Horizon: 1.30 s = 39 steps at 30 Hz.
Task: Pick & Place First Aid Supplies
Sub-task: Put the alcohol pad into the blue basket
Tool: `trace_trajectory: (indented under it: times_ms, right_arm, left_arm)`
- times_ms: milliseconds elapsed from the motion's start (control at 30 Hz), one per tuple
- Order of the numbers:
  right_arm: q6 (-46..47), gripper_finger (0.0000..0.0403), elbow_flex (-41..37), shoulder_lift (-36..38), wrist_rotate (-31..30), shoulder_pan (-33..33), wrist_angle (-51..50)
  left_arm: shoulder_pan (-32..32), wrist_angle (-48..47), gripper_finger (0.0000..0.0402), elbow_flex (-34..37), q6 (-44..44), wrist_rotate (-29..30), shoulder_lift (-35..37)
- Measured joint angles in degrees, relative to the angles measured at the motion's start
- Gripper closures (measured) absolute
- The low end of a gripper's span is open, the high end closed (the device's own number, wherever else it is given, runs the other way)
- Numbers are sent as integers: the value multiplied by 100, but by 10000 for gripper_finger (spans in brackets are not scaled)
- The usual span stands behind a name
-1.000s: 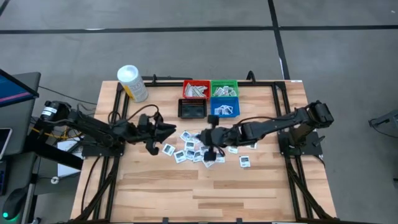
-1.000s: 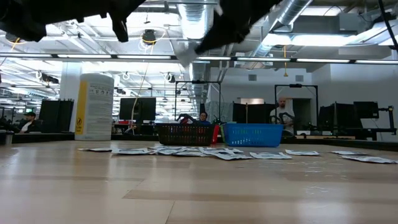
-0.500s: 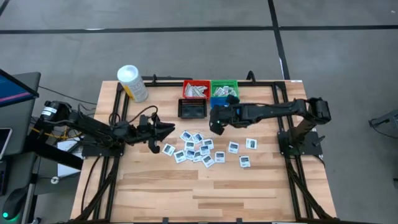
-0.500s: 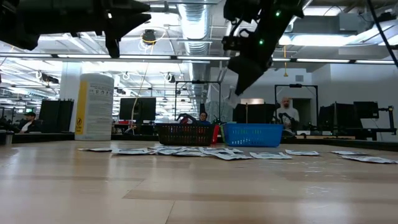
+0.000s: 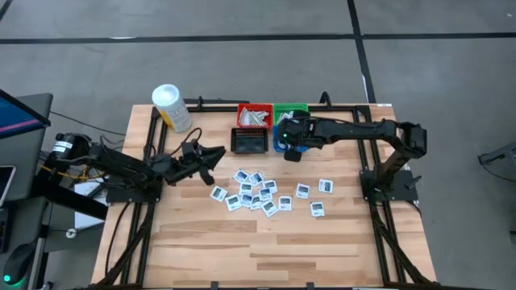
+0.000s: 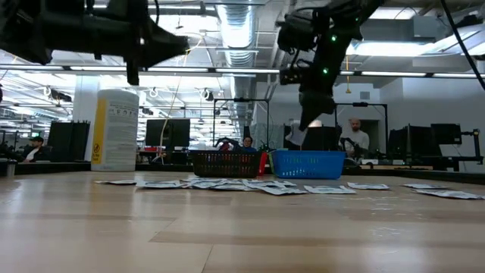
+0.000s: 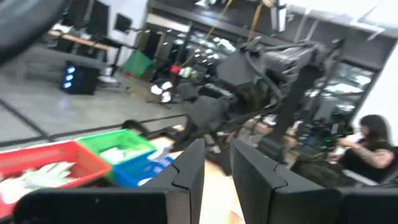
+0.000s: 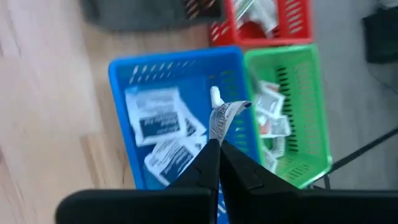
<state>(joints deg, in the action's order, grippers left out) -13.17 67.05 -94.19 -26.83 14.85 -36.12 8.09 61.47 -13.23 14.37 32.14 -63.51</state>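
1. While my right gripper [image 8: 216,144] hangs above the blue bin [image 8: 124,68], its fingers are pressed together on a small packet [image 8: 222,116], pinched by one edge so the rest sticks out past the tips.
2. From overhead, that same gripper [image 5: 292,149] sits over the cluster of bins at the back of the table [image 5: 322,242], right at the blue bin [image 5: 300,145], with the green bin [image 5: 291,110] just behind it and the red bin [image 5: 253,117] beside that.
3. Inside the blue bin I can see several square white packets with dark print; the green bin [image 8: 292,106] and red bin [image 8: 273,22] also hold packets.
4. A black bin [image 5: 249,142] stands just beside the blue one.
5. My left gripper [image 5: 211,156] is off to the left side of the table, raised above the wood, pointing toward the bins; its fingers [image 7: 186,177] stand slightly apart with nothing between them.
6. More loose packets [image 5: 256,192] lie scattered flat on the table in front of the bins, between my two arms.
7. A white tub [image 5: 171,107] with a yellow label stands at the back left corner.
8. From table height, people show in the room beyond.
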Motion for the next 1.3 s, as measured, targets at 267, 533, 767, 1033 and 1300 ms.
trace_trajectory:
  times_ms: [267,533,767,1033,1300]
  right_arm:
    - [-346,403,-227,-2,728,318,46]
    - [-707,375,-227,0,1052,446,224]
    - [-646,298,-227,0,920,446,224]
    - [-144,261,-230,31,848,197,217]
    - [742,285,-230,35,1204,-506,407]
  left_arm:
    - [-649,-834,323,-2,569,-357,0]
    - [-1085,-1012,323,-4,756,-588,0]
    - [-1259,-1744,323,-7,758,-913,2]
    - [-1372,-3057,323,-4,757,-1808,-128]
    - [-1376,-3113,323,-8,507,-2138,-299]
